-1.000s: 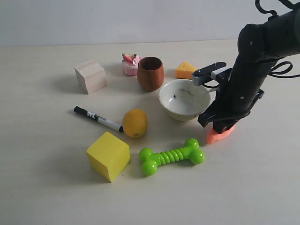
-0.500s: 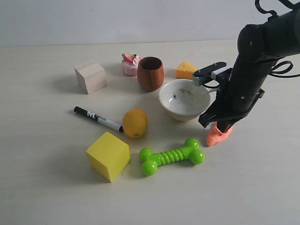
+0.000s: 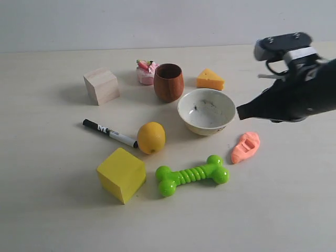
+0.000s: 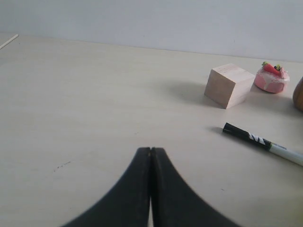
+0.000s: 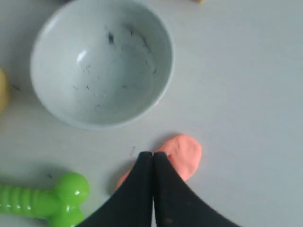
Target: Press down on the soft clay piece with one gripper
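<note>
- Lifted off the soft clay piece (image 3: 245, 147) since a second ago: right gripper (image 3: 240, 112), now hanging above it, jaws pressed together, holding nothing.
- Left gripper (image 4: 150, 150): jaws likewise closed and empty, over bare bench (image 3: 52, 210).
- Lying right of green bone toy (image 3: 192, 175), near white bowl (image 3: 205, 126): salmon-orange, matte, tapered, dented at wide end.
- Pale cream bench; plain light wall (image 3: 157, 21) behind.

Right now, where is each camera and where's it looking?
Exterior: off the arms, looks down over the table; shows the right pincer.
Left wrist: low, faces the wooden block; shows the left pincer.
Right wrist: above, looks down at the bowl and soft clay piece; shows right pincer.
The exterior view sees both too.
</note>
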Tool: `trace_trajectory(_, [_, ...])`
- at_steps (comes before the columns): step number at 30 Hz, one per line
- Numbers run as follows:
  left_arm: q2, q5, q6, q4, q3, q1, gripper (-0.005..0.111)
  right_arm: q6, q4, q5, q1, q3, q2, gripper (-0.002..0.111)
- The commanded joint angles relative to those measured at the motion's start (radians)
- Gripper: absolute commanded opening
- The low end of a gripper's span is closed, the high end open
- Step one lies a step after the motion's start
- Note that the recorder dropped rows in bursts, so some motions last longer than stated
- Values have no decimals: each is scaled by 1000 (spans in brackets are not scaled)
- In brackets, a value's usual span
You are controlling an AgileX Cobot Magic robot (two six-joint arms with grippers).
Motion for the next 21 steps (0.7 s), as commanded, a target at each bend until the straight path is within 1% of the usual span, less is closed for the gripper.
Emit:
trace_trajectory(1, [-5,-6,-1,1,-2,4,0,-44,145,-14,-4,89,-266,0])
trace_trajectory(2, [-5,-6,-1,1,-2,4,0,-76,164,8,-4,100,-344,0])
trace_trajectory(4, [-5,-6,-1,1,-2,4,0,-78,167,18,-4,112,-445,0])
trace_trajectory(6, [-5,-6,-1,1,-2,4,0,-66,171,27,-4,113,-610,0])
trace_trajectory(10, [-5,-6,-1,1,-2,4,0,-39,180,28,-4,113,-839,0])
trace_trajectory(16, [-5,-6,-1,1,-2,4,0,-20,180,6,-4,111,-1034,0])
trace_trajectory(21, [-5,-6,-1,1,-2,4,0,-20,175,4,-4,111,-1104,0])
